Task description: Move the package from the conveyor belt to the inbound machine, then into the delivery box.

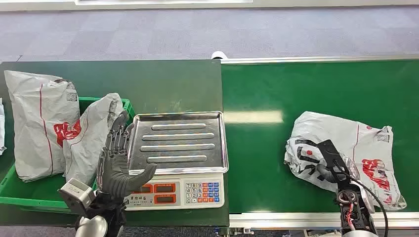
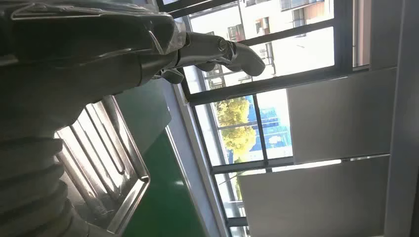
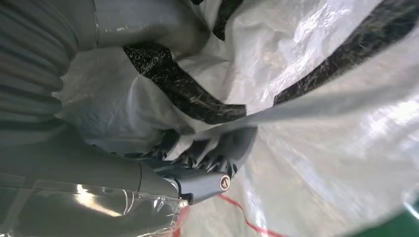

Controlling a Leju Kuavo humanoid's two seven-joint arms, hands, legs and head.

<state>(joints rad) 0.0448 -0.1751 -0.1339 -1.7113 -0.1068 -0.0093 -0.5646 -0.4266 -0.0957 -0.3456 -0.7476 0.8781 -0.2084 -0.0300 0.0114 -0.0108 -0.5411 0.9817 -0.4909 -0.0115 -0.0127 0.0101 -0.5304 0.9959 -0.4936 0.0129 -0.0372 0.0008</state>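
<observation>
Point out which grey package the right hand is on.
The package on the conveyor belt, under the right hand; the other two stand in the green box.

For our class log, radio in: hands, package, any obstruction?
Right hand grips package on conveyor belt. Left hand open beside scale tray. Tray bare, path unobstructed.

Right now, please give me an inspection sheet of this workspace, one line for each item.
Surface: green conveyor belt, beside a dark green table.
Job's things: grey package lies on the belt; scale with steel tray; green box holding two grey bags.
Clutter: nothing seen.
Hands: right hand grips the package's edge; left hand is open, raised beside the scale.
Cables: black cable along the right wrist.
Surroundings: grey floor; windows.
</observation>
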